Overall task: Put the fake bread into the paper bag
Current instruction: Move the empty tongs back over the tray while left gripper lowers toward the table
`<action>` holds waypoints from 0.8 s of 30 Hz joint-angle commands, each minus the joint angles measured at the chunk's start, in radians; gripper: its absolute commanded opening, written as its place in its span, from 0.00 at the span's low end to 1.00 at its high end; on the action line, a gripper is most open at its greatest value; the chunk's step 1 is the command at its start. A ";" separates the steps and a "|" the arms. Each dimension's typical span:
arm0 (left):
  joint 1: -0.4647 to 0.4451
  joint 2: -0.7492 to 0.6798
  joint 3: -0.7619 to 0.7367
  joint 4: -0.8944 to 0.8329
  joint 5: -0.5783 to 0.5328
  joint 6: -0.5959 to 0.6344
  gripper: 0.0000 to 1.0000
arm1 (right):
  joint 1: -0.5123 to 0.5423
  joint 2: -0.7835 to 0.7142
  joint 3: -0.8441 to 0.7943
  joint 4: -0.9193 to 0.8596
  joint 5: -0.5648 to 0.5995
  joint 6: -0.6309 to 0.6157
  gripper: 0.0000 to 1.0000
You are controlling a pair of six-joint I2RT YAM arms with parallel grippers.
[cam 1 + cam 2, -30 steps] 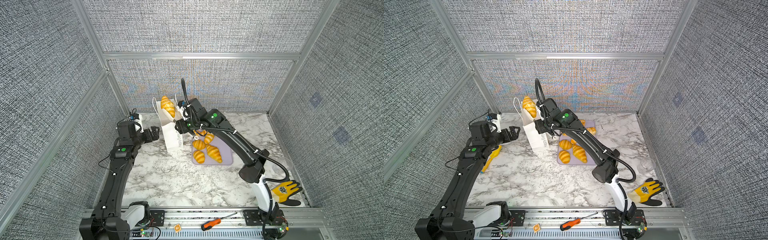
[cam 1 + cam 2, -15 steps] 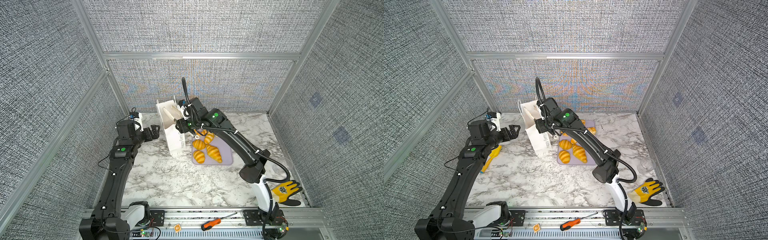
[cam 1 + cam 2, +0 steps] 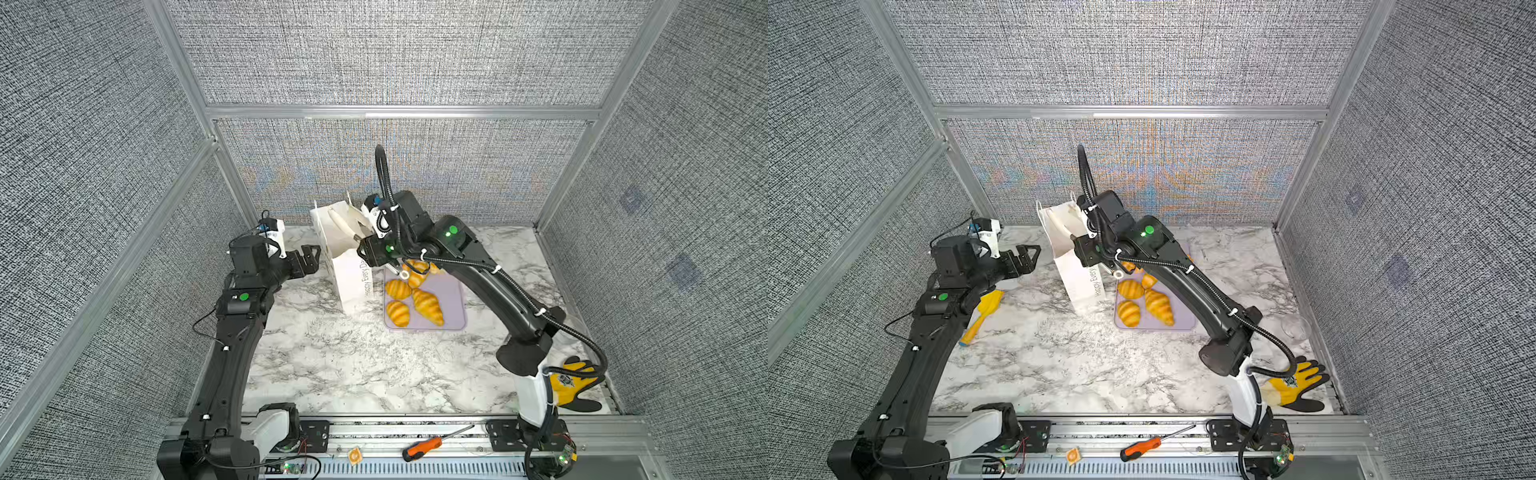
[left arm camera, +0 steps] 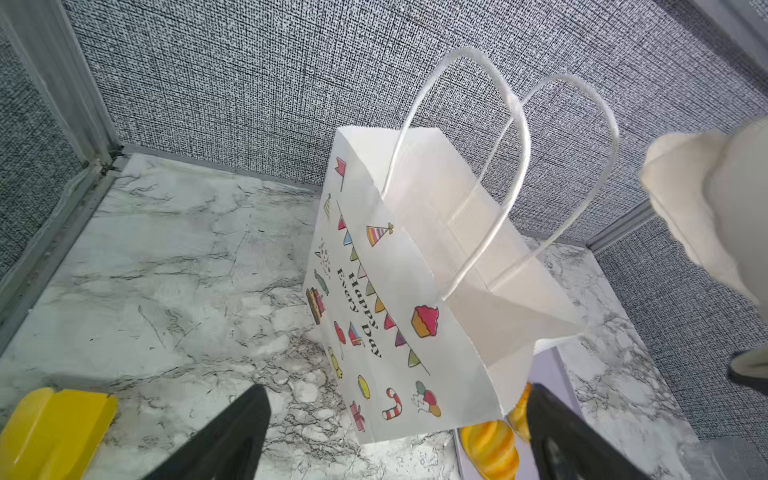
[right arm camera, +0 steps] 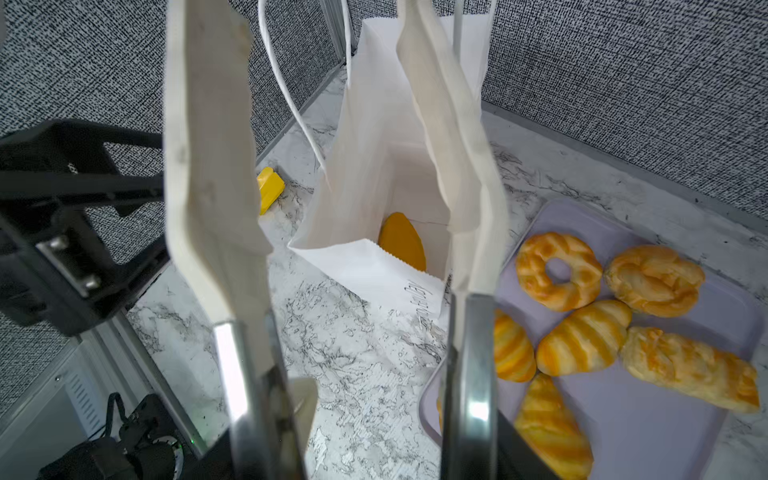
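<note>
The white paper bag stands upright at the back of the marble table, mouth open. One orange piece of fake bread lies at its bottom. Several more pieces of fake bread lie on a lilac tray right of the bag. My right gripper hangs over the bag's mouth, its long white fingers apart and empty. My left gripper is open just left of the bag, not touching it.
A yellow toy shovel lies left of the bag under the left arm. A yellow-and-black glove lies at the front right. An orange screwdriver rests on the front rail. Grey walls close in three sides.
A second ago my right gripper held a croissant above the bag's mouth. The croissant has left the fingers and a piece now lies inside the bag. The left arm has barely moved.
</note>
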 commanded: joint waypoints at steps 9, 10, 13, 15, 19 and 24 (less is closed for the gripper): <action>-0.044 -0.034 -0.028 0.031 -0.002 -0.010 0.98 | 0.000 -0.263 -0.333 -0.049 0.148 -0.027 0.61; -0.048 -0.041 -0.034 0.033 -0.007 -0.007 0.98 | 0.000 -0.290 -0.373 -0.061 0.165 -0.031 0.62; -0.060 -0.066 -0.055 0.043 -0.021 -0.001 0.99 | -0.004 -0.368 -0.513 -0.088 0.217 -0.034 0.64; -0.071 -0.081 -0.066 0.050 -0.029 0.001 0.99 | -0.012 -0.426 -0.624 -0.090 0.248 -0.022 0.65; -0.097 -0.104 -0.087 0.065 -0.047 0.010 0.99 | -0.042 -0.522 -0.844 -0.085 0.254 0.002 0.66; -0.143 -0.120 -0.109 0.072 -0.071 0.035 0.99 | -0.063 -0.608 -1.038 -0.075 0.246 0.024 0.68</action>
